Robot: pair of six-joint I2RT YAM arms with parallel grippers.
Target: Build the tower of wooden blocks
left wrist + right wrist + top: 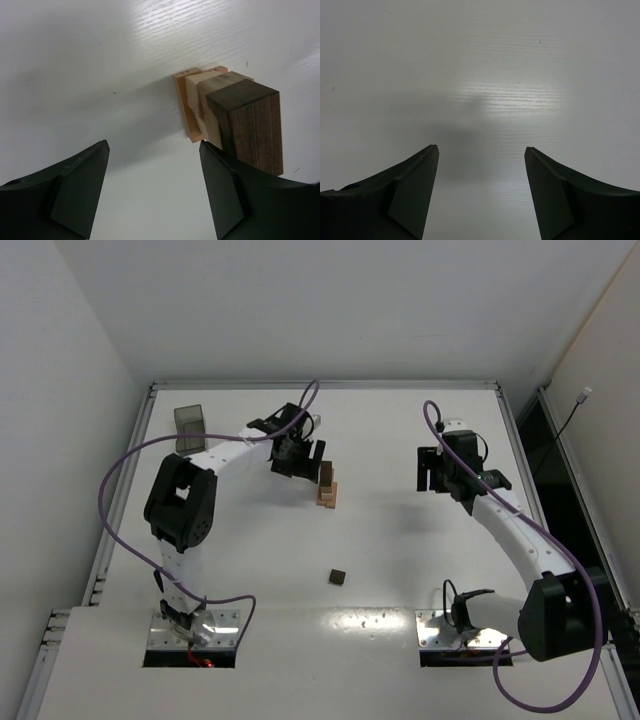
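Note:
The wood block tower stands mid-table: light tan blocks below, a dark brown block on top. In the left wrist view the tower rises at the right, its dark top block just beyond my right finger. My left gripper is open and empty, just left of the tower; in its own view only bare table lies between the jaws. A loose dark brown block lies nearer the bases. My right gripper is open and empty over bare table, far right of the tower, as its own view shows.
A translucent grey plastic bin stands at the back left. A raised rim runs along the table's far edge. Purple cables loop over both arms.

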